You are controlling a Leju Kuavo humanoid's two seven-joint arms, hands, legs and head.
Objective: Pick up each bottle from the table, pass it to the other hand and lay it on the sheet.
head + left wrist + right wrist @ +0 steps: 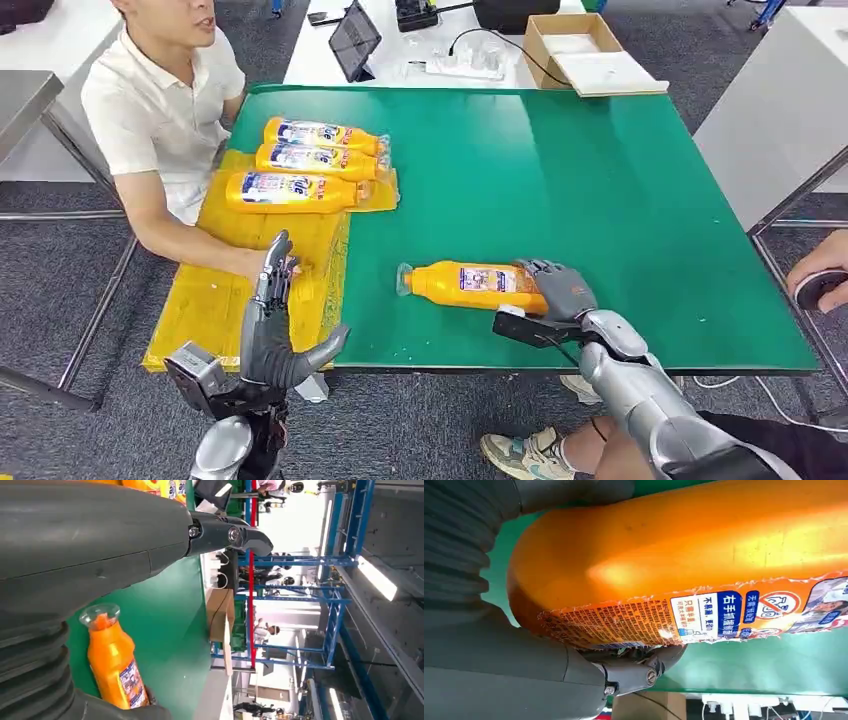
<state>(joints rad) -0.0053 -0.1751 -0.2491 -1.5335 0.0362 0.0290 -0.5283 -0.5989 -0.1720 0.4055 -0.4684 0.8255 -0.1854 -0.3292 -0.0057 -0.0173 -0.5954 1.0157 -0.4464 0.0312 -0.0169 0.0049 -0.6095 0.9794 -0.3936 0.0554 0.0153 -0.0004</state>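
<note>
**Right hand on the fourth bottle, left hand waiting by the sheet**

The green counter [600, 200] is the landmark. Draped over its left end and hanging past its near edge is the yellow sheet [215, 300]; three bottles [300, 160] already lie side by side on the sheet's far part, long axes running along the counter, caps toward the counter's middle. A person [160, 110] sits beyond the counter's left end, one forearm resting on the sheet.

The bottle [470, 285] in hand lies on its side close to the counter's near edge, about midway along it. Its long axis runs along that edge: cap toward the sheet, base toward the right hand [560, 290]. The right wrist view shows that hand's fingers [639, 670] curled under the base and the thumb over it, so it grips the bottle's base end, which appears to rest on the counter.

The left hand [280, 330] hangs off the counter's near edge beside the sheet, fingers spread and upright, holding nothing.

By my reading, the pick-up is barely begun. The right hand is the nearer one and has the base; the cap end points at the left hand, so a lift and a swing toward the sheet would offer the neck for the handover.
</note>
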